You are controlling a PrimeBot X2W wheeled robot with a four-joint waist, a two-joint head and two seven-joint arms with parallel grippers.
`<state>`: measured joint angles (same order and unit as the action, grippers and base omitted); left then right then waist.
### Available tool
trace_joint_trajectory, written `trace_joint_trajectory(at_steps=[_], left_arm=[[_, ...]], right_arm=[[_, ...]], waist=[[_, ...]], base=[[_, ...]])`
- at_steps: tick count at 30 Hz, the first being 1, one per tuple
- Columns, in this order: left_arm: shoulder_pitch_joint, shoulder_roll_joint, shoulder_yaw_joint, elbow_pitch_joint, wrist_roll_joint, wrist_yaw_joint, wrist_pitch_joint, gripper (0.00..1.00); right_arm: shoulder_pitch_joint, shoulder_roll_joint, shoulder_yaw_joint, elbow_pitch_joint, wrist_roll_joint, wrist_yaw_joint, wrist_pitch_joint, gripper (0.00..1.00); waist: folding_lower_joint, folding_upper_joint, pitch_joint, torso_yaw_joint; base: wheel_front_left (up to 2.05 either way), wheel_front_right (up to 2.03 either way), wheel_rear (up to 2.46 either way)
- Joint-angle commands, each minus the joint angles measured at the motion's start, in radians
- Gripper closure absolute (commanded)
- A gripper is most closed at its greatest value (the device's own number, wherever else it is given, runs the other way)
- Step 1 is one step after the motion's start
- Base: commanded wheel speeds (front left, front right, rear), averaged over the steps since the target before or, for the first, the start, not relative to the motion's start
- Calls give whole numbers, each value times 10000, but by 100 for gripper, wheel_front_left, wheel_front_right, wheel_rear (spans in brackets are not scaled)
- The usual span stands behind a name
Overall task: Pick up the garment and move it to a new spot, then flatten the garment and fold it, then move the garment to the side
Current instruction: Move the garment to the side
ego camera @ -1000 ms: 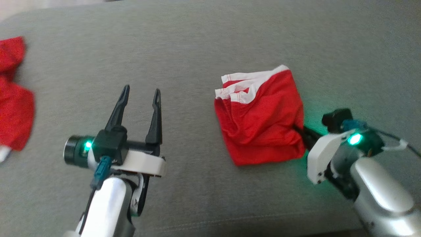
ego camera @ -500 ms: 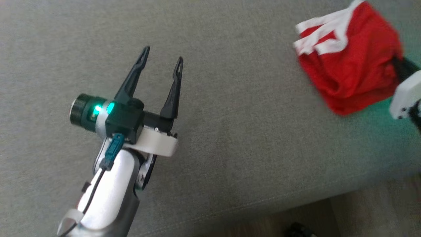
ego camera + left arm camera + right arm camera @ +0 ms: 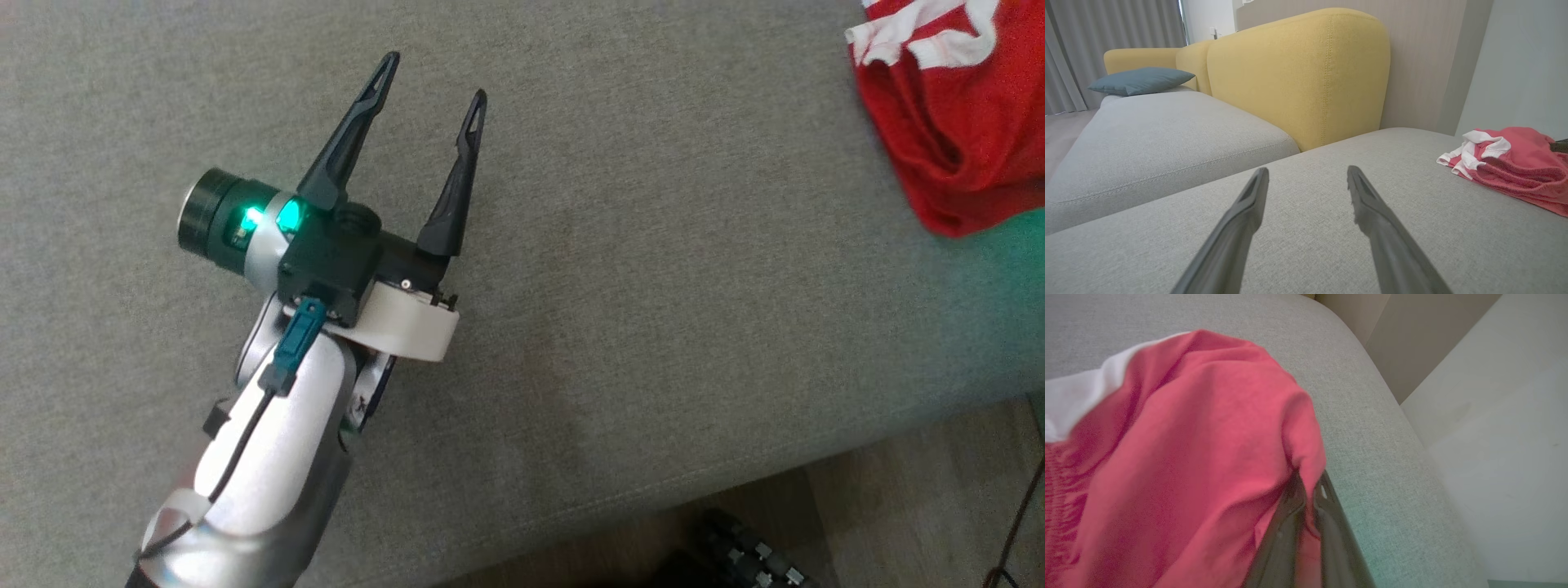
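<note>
The garment is red with white trim, folded into a bundle at the head view's top right on the grey sofa seat. In the left wrist view the garment lies far to the right. My right gripper is shut on a fold of the garment, red cloth pinched between its dark fingers. My left gripper hovers open over bare seat, well left of the garment, with nothing between its fingers.
A yellow sofa backrest rises behind the seat, with a blue cushion on a neighbouring seat at left. The seat's front edge and wooden floor show at the head view's lower right. A pale wall stands beyond the sofa's end.
The head camera has swung right and down, and the garment now sits at the top right edge and my right arm has left the view. Both grippers keep their states.
</note>
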<state>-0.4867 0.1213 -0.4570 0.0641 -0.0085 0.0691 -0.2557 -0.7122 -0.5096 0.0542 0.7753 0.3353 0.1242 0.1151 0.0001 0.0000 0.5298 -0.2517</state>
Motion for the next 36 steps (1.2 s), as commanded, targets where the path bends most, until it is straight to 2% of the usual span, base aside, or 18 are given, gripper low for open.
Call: trace_joint_trajectory(at_steps=[1, 2, 5, 6, 12, 15, 18, 23, 26, 32, 36], left_arm=[[-255, 146, 184, -368, 123, -36, 17, 0], [-288, 149, 166, -355, 117, -50, 15, 0], [-315, 154, 144, -278, 70, -55, 2, 0], [-302, 148, 146, -240, 39, -47, -3, 0], [-34, 93, 184, 6, -191, 69, -38, 0], [274, 73, 261, 107, -338, 201, -49, 0], [696, 66, 383, 194, -521, 357, -55, 0], [1475, 66, 645, 173, -813, 655, -58, 0], [1892, 64, 782, 182, -974, 796, -59, 0], [2430, 107, 1038, 194, -1185, 1007, -59, 0], [2819, 192, 1298, 230, -1322, 1193, -60, 0]], right_arm=[[-97, -219, -125, -131, -139, 65, -126, 100], [-114, -183, -283, -41, -238, 65, -132, 100], [-73, 24, -816, 194, -585, 65, -228, 38], [-17, 123, -1008, 254, -691, 65, -242, 0], [862, 487, -2837, 141, -2096, 65, -619, 0], [1585, 1023, -3725, -637, -2701, 65, -1018, 0], [2460, 1792, -4073, -1881, -2912, 65, -1431, 0], [4119, 3220, -3610, -4437, -2851, 65, -1567, 0], [4980, 3842, -3088, -5829, -2754, 65, -1462, 0], [5863, 4307, -1938, -7410, -2414, 65, -1361, 0], [6218, 4482, -1226, -8012, -2207, 65, -1318, 0]], waist=[[-1, 0, 142, 39], [-1, 0, 196, 65], [-1, 0, 217, 125], [-1, 0, 183, 150], [-1, 0, -470, 351], [-1, 0, -972, 469], [-1, 0, -1554, 623], [-1, 0, -2388, 968], [-1, 0, -2787, 1254], [-1, 0, -3267, 1804], [-1, 0, -3645, 2195]], base=[[0, 0, 0], [0, 0, 0], [0, 0, 0], [0, 0, 0], [0, 0, 0], [0, 0, 0], [0, 0, 0], [0, 0, 0], [0, 0, 0], [0, 0, 0], [0, 0, 0]])
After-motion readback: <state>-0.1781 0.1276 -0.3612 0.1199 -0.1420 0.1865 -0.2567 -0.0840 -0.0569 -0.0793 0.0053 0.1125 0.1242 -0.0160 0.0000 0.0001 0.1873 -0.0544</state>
